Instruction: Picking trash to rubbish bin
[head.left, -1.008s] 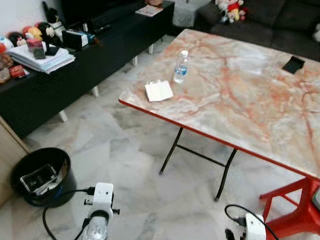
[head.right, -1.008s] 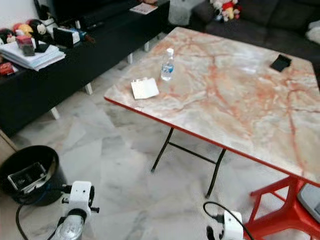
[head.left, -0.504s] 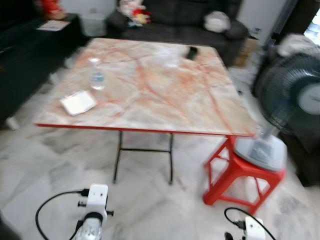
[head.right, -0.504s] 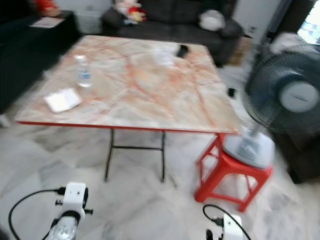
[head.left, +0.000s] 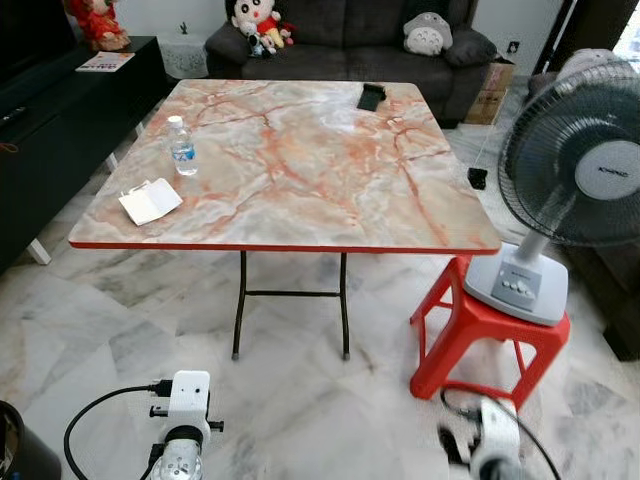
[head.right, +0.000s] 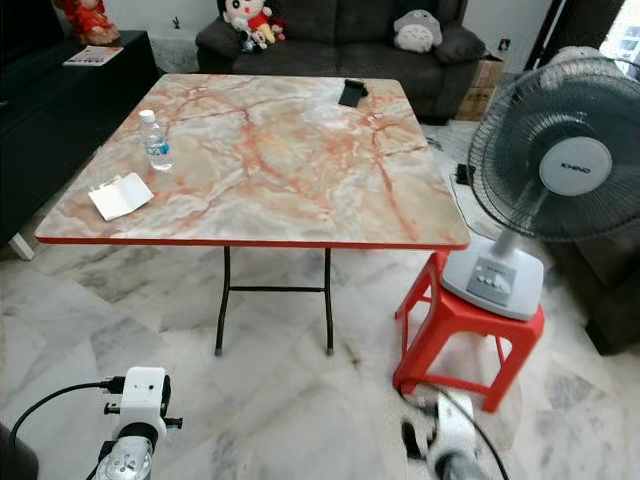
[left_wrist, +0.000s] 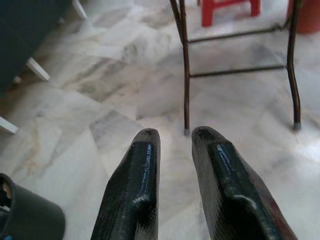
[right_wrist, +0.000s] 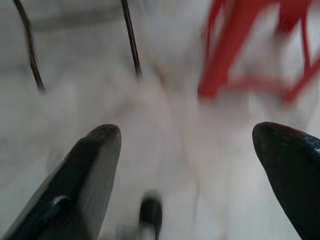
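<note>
A white paper packet (head.left: 151, 200) lies near the left front corner of the marble table (head.left: 300, 190), and a small water bottle (head.left: 181, 146) stands upright just behind it. The black rubbish bin (left_wrist: 27, 215) sits on the floor by my left side, its rim at the picture's corner (head.left: 12, 445). My left gripper (left_wrist: 176, 134) hangs low over the floor tiles, fingers nearly together with nothing between them. My right gripper (right_wrist: 187, 131) is also low, spread wide open and empty, facing the table legs and the red stool; its view is blurred.
A standing fan (head.left: 575, 160) rests on a red plastic stool (head.left: 480, 330) right of the table. A flat black object (head.left: 371, 97) lies at the table's far side. A dark sofa (head.left: 350, 30) with plush toys stands behind, a black cabinet (head.left: 50, 120) on the left.
The camera has swung to the right: the bin has slid to the lower left edge, while the fan and the stool have come into view. My right arm shows motion blur.
</note>
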